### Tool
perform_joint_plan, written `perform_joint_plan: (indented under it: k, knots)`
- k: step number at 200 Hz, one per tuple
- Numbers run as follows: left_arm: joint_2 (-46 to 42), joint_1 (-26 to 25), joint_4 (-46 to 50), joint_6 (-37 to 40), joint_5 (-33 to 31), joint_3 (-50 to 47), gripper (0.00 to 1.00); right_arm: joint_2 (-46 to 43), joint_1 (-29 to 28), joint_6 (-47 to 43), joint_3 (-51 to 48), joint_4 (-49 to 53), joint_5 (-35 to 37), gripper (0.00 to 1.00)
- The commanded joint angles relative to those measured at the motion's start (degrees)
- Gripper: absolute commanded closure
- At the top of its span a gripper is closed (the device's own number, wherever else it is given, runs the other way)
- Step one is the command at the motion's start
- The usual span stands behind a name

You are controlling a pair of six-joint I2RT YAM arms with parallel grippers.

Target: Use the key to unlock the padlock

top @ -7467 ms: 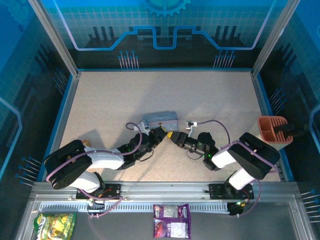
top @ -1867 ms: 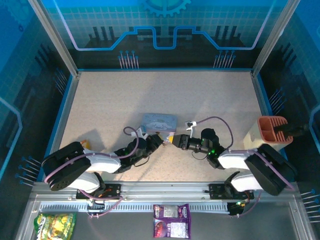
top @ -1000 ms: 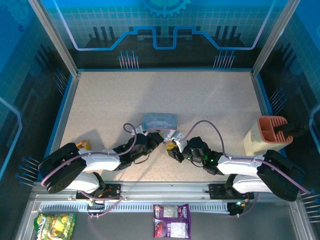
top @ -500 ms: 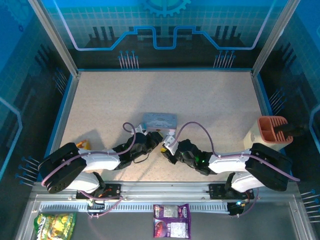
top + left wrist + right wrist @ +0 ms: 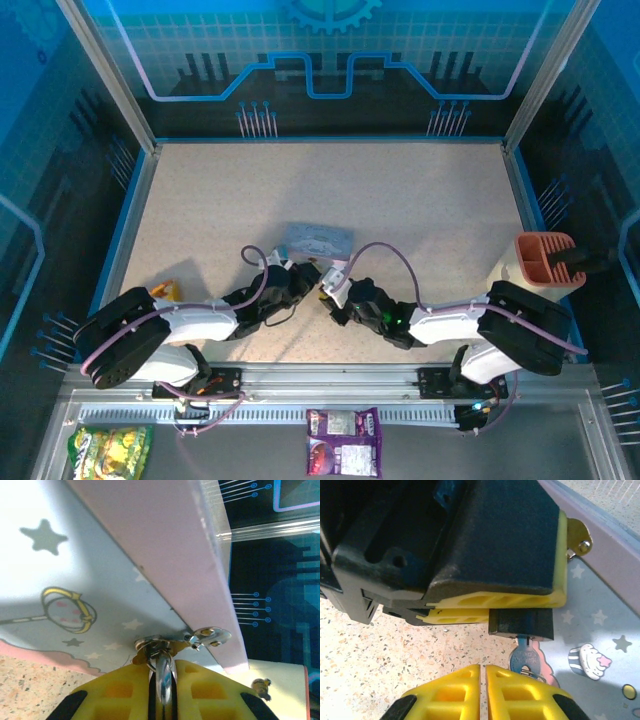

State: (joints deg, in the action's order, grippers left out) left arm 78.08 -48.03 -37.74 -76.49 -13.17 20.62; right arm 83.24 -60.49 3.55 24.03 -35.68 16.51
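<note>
The padlock (image 5: 521, 622), a small black block, is clamped between the yellow fingers (image 5: 495, 600) of my left gripper (image 5: 308, 276), which is shut on it. Its metal shackle (image 5: 162, 672) runs up to the hasp (image 5: 209, 636) of the lilac tin (image 5: 318, 239). The key (image 5: 524, 657) sticks in the bottom of the padlock, head hanging down. My right gripper (image 5: 483, 670) sits just below and left of the key head. It is slightly open, with nothing between its fingers, and the key head lies beside its right finger (image 5: 520, 695).
The lilac star-printed tin (image 5: 600, 630) lies right behind both grippers. An orange-topped holder (image 5: 545, 258) stands at the right wall. Snack bags (image 5: 343, 441) lie on the front rail, and a small yellow item (image 5: 165, 291) rests near the left arm.
My right gripper has slid left toward the left gripper and its fingers have closed a little. The left gripper has kept its hold on the padlock.
</note>
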Motion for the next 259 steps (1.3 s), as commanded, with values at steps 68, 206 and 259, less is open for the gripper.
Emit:
perform_joint_plan:
  k: [68,206,259]
  knots:
    - [-2.7,-0.5,0.6,0.5,2.5,0.5,1.00,3.0,-0.4,-2.3,3.2,-3.6,6.9,0.87]
    - [-6.4,0.1,3.3,1.5,1.2,-0.8,1.00,8.2,-1.4,-14.0,-4.6,-30.0,10.8,0.83]
    - [-5.4,0.7,1.2,1.4,1.6,-0.7,1.00,8.9,-2.9,-16.7,-6.6,-34.3,11.7,0.76]
